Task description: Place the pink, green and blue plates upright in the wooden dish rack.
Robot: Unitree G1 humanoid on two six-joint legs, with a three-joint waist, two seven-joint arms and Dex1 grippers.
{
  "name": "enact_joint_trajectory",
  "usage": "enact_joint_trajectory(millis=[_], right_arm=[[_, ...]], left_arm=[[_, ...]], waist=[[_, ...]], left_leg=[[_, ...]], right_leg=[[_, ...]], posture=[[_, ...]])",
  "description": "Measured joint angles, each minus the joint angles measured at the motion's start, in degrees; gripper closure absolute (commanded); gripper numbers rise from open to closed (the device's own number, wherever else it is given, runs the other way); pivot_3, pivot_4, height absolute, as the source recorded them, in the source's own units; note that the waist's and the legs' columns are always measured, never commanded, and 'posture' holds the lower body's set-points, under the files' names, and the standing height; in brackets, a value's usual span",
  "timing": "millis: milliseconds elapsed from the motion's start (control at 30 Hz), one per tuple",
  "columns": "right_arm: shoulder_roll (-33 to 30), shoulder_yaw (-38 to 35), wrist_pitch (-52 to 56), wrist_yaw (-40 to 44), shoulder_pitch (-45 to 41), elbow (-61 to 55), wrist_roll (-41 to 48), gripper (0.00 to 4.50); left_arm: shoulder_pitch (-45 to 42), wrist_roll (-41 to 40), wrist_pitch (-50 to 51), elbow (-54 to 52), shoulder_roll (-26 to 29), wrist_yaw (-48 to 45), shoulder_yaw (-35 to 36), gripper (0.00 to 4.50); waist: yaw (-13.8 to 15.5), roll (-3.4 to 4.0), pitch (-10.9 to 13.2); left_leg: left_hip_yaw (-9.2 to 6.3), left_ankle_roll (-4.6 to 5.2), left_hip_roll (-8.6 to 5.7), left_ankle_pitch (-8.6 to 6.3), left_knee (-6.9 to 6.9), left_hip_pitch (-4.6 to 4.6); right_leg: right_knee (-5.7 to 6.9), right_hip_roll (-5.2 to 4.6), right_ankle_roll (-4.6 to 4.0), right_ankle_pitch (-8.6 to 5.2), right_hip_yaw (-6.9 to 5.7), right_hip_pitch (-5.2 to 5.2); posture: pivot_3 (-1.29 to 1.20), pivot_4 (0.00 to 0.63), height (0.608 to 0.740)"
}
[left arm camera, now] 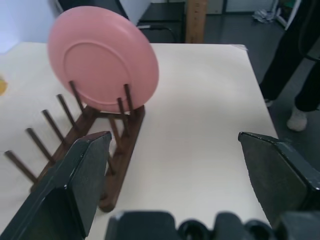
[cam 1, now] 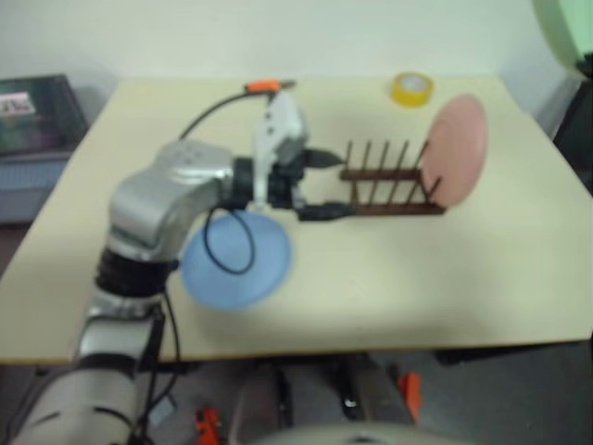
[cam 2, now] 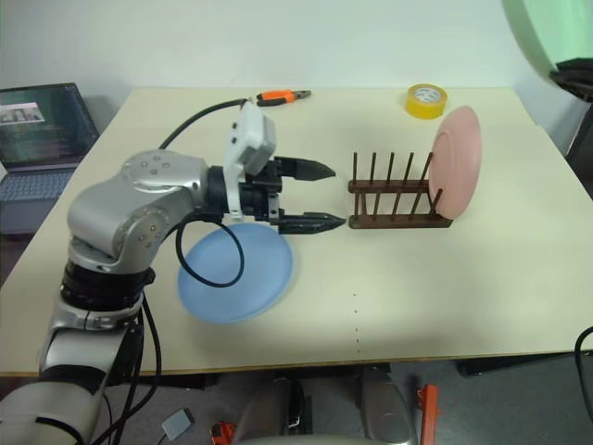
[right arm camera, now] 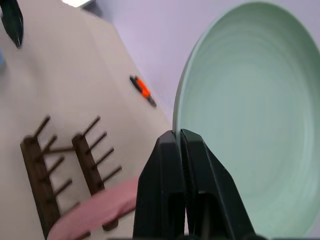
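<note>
while the table hosts it all, the rack has the pink plate upright at its far end, one done; blue plate lies flat under the left gripper, jaws spread, empty; right gripper clamped on the green plate, raised beside the rack, two left.

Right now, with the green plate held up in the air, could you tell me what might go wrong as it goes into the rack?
The right gripper pinches the green plate only at its rim, so it could slip or swing. The pink plate stands in the wooden dish rack's end slot; a bump might tip it out. The open left gripper hovers at the rack's other end and may crowd the approach.
</note>
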Motion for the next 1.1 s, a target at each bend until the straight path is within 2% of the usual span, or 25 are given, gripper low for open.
enact_joint_trajectory(millis=[200,400,1100], right_arm=[[4.62,1.04,5.0,-3.01,-2.63,-5.08,4.55,4.48],[12.76,3.28,9.2,-7.78,-4.16,-9.3,8.45,4.48],[29.13,4.44,18.22,-21.04,-1.2,-16.91,16.78,4.48]], left_arm=[[0.63,-0.03,-0.05,0.07,0.47,0.64,2.64,0.0],[2.37,0.18,-0.46,0.1,1.49,2.0,4.02,0.0],[3.76,0.09,-0.96,-0.52,2.37,3.74,5.33,0.0]], waist=[[0.06,-0.01,0.0],[0.15,-0.01,0.01],[0.59,-0.02,0.01]], left_leg=[[-0.01,0.03,0.02,-0.02,-0.01,-0.03],[-0.03,0.03,0.06,-0.02,-0.02,-0.06],[0.04,0.17,0.13,-0.11,-0.06,-0.15]], right_leg=[[-0.04,-0.01,0.03,0.02,-0.02,0.0],[-0.02,-0.01,0.09,0.05,-0.07,-0.02],[-0.13,-0.07,0.13,0.04,-0.05,-0.05]], posture=[[0.0,0.15,0.74],[0.0,0.15,0.74],[0.0,0.15,0.74]])
